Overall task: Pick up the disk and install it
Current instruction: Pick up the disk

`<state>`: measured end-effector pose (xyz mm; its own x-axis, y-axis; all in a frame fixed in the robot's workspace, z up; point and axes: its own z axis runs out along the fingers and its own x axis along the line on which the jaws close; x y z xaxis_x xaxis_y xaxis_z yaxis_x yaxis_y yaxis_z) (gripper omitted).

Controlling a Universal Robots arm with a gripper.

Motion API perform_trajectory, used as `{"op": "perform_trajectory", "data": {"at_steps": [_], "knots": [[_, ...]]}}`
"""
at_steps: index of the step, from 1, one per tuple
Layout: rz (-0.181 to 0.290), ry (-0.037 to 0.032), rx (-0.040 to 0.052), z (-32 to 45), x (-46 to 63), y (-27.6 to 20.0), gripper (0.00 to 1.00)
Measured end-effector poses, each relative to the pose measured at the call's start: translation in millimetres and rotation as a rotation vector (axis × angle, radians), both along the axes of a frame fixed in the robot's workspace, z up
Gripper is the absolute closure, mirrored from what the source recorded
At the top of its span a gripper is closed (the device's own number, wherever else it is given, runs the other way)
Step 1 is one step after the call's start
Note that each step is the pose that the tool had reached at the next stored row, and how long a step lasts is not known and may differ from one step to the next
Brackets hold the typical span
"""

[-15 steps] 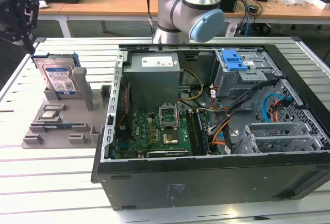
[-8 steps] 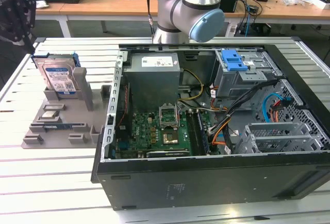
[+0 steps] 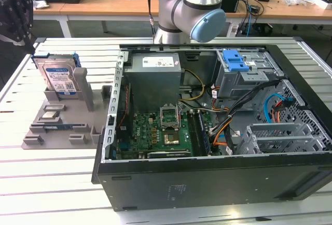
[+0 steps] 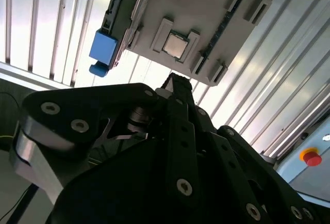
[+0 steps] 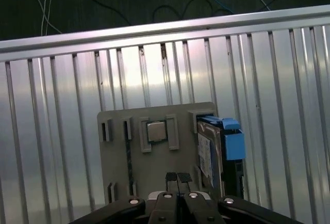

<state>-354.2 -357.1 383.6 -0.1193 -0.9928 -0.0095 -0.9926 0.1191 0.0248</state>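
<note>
The disk (image 3: 59, 77) stands on edge in a grey holder (image 3: 57, 126) at the exterior view's left, its white-and-blue label facing outward and blue rails on its sides. In the first wrist view the disk (image 5: 210, 154) shows edge-on with a blue rail beside it. My black gripper (image 3: 19, 25) hangs above the table, up and to the left of the disk, apart from it. Its fingertips (image 5: 178, 177) are pressed together with nothing between them. In the second wrist view the gripper (image 4: 178, 82) points toward the holder (image 4: 216, 2), where a blue rail end (image 4: 103, 48) sticks out.
An open computer case (image 3: 218, 183) lies on the slatted metal table (image 3: 52, 178), with a motherboard, a grey power supply box (image 3: 155, 77) and a drive cage with a blue latch (image 3: 236, 59). A small square chip (image 5: 155, 131) sits in the holder. Desks with cables stand behind.
</note>
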Motion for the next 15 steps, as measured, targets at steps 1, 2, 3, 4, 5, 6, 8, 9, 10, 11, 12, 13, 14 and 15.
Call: {"op": "perform_trajectory", "data": {"at_steps": [1,2,3,4,5,6,8,9,10,11,12,13,14,15], "knots": [[0.000,0.0000,0.0000,0.0,0.0,0.0,0.90],[0.001,0.0000,0.0000,0.0,0.0,0.0,0.89],[0.001,0.0000,0.0000,0.0,0.0,0.0,0.89],[0.002,0.0000,0.0000,0.0,0.0,0.0,0.84],[0.002,0.0000,0.0000,0.0,0.0,0.0,0.77],[0.002,0.0000,0.0000,0.0,0.0,0.0,0.71],[0.003,0.0000,-0.0001,0.0,0.0,0.0,0.65],[0.003,0.0000,0.0000,0.0,0.0,0.0,0.58],[0.003,0.0000,0.0000,0.0,0.0,0.0,0.53],[0.003,0.0000,0.0000,0.0,0.0,0.0,0.53],[0.004,0.0000,0.0000,0.0,0.0,0.0,0.46],[0.004,0.0000,0.0000,0.0,0.0,0.0,0.46],[0.004,-0.0001,0.0001,0.0,0.0,0.4,0.46],[0.004,0.0000,0.0001,0.0,0.0,1.8,0.46]]}}
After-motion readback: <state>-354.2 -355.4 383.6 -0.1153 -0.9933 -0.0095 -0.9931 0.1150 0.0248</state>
